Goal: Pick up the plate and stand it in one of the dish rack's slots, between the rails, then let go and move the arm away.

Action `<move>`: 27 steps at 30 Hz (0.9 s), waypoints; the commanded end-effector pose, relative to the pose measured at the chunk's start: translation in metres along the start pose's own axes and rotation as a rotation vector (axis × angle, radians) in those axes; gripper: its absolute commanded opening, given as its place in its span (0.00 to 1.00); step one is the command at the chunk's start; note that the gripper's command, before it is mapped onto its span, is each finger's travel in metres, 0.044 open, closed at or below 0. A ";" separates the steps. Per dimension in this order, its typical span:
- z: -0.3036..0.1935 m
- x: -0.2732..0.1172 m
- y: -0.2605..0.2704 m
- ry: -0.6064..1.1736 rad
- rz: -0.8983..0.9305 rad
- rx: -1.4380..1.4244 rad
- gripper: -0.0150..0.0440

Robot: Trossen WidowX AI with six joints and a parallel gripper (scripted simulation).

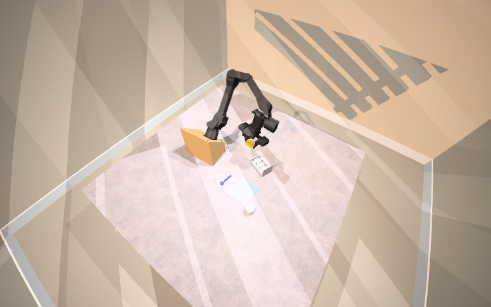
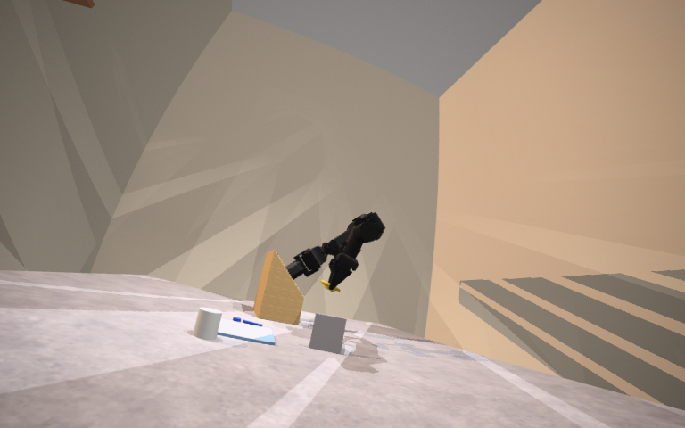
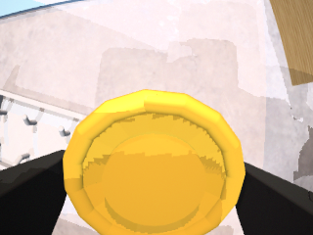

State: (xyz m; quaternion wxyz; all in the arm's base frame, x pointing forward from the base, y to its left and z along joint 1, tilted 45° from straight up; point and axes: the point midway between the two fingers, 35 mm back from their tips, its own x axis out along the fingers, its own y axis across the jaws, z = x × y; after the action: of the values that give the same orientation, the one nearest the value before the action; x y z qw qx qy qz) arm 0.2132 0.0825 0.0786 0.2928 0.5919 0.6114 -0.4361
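The yellow round plate (image 1: 249, 144) (image 2: 325, 285) (image 3: 153, 183) is held in the air, its face towards the wrist camera. My gripper (image 1: 250, 143) (image 2: 331, 287) (image 3: 153, 168) is shut on the plate, with a black finger at each side of its rim. In the exterior view the plate looks tilted. The small pale dish rack (image 1: 266, 169) (image 2: 327, 333) (image 3: 40, 105) stands on the surface below, just in front of the plate in the top view. In the wrist view part of it shows at the left, with short grey pegs. The plate is clear of the rack. The exterior view shows only its grey end wall.
A wooden block (image 1: 202, 146) (image 2: 277, 297) (image 3: 295, 39) stands by the arm's base. A light blue board (image 1: 238, 190) (image 2: 244, 330) (image 3: 24, 7) lies near the rack, with a blue spoon-like thing (image 1: 227, 179) (image 2: 251, 323) beside it and a pale cylinder (image 1: 249, 209) (image 2: 207, 323) at its other side.
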 end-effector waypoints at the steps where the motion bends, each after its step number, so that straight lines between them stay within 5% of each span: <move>1: 0.007 0.013 0.001 -0.096 0.014 -0.056 0.25; 27: 0.018 0.065 0.021 -0.595 0.251 -0.447 0.25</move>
State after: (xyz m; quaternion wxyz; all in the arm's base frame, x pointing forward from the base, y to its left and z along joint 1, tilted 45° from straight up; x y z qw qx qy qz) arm 0.2214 0.0948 0.0139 0.6000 0.4451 0.5218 -0.4118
